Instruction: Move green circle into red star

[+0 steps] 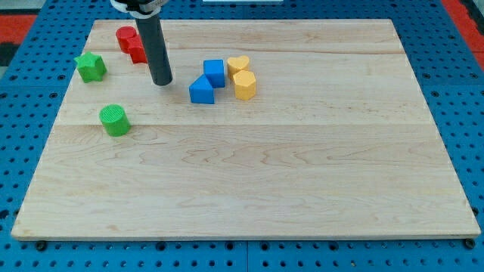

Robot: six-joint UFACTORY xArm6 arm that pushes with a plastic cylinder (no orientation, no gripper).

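Camera view shows the pale wooden board (249,181) wide open across its bottom and right. No jaws here: the dark rod's tip (162,81) touches nothing. Green circle block (115,120) lies below-left of it; red star block (133,44), partly hidden, sits just above-left.

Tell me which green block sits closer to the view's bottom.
The green circle, the ribbed round one. The green star lies higher, near the board's left edge. My tip is right of both.

Lab bench: wooden board (249,189) on blue pegboard (23,151).
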